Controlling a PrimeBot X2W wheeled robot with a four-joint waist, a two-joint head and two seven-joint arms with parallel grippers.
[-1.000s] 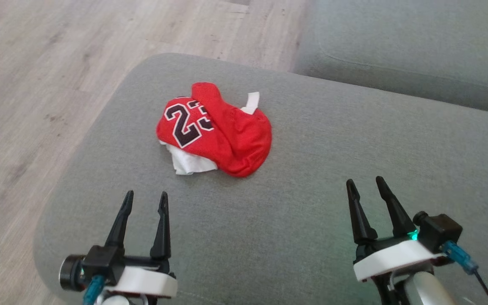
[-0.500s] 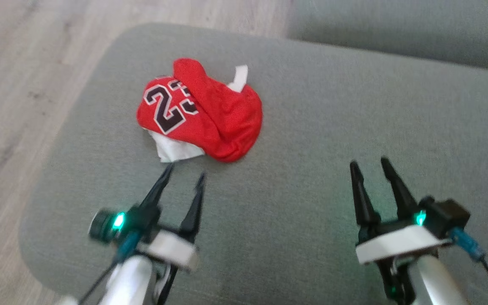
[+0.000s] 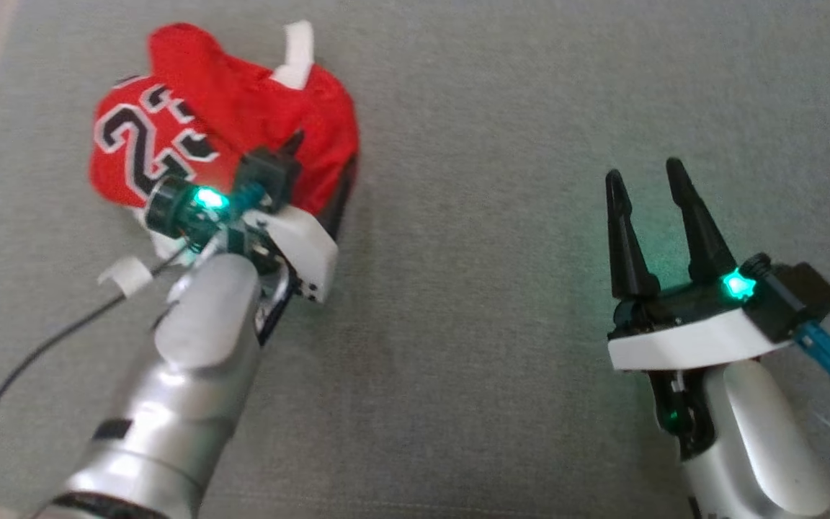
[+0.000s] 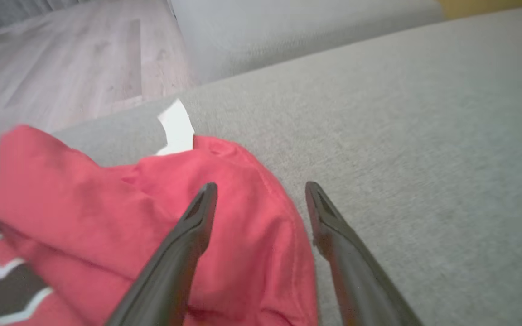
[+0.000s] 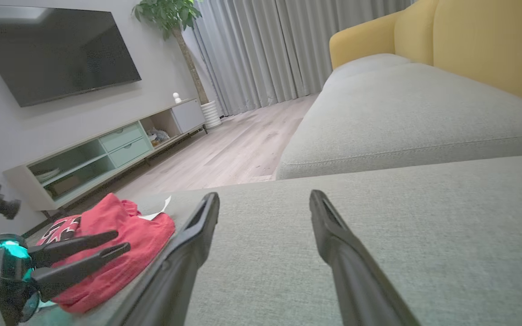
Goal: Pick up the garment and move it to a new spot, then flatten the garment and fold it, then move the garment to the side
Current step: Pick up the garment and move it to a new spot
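None of the task's three stages was finished at this moment. The garment [image 3: 228,115], a red jersey with a dark number on it, lay crumpled in a heap on the grey sofa cushion [image 3: 494,216], toward the far left of the head view, with a white tag [image 3: 298,43] sticking out of its far side. It was neither flat nor folded, and nothing had hold of it.

The left gripper [image 4: 261,188] hung over the right-hand part of the heap with its fingers spread apart. In the left wrist view one finger stood over the red cloth and the other at or just past the cloth's edge, so a fold of the jersey lay between them. Whether the tips touched the fabric I could not tell. The right gripper [image 3: 644,171] was well apart from the jersey, over bare cushion, its fingers likewise released and empty.

By my reading, the work stood at the very start: the left arm was placed for the first grasp, not yet made. Nearly everything seemed left to do: pinching the cloth, lifting it, carrying it to a new spot on the cushion, spreading it flat (probably with both arms), folding it, and moving the folded piece aside.
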